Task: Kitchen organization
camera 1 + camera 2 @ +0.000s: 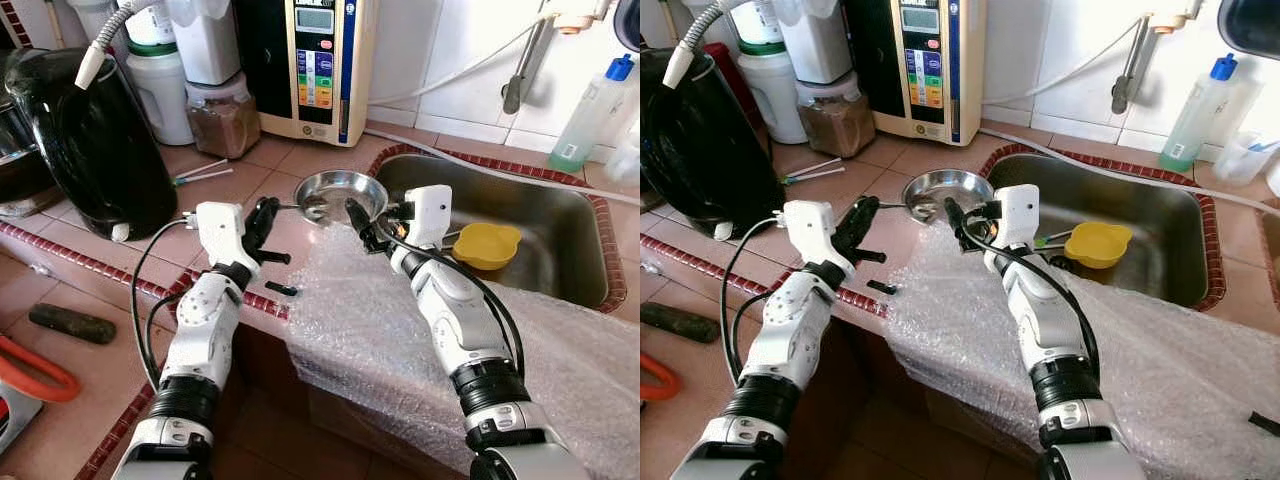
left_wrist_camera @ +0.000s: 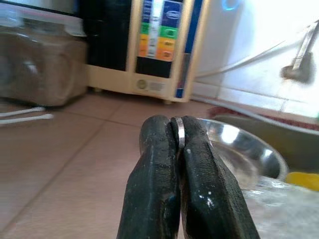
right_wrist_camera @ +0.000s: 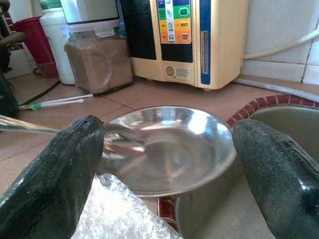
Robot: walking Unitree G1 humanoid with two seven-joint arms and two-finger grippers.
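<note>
The steel pan (image 1: 340, 193) is held above the tiled table (image 1: 250, 160) at the sink's (image 1: 560, 250) red-tiled rim, its bowl partly over the basin edge. The left end effector (image 2: 177, 144) is clenched on the pan's thin handle. The right end effector (image 3: 164, 164) hangs released, 2 fingers straddling the bowl, above bubble wrap (image 1: 370, 310). A yellow dish (image 1: 487, 245) lies in the sink. The right wrist view reads "BEAUTY" on the cream appliance (image 3: 192, 35)
</note>
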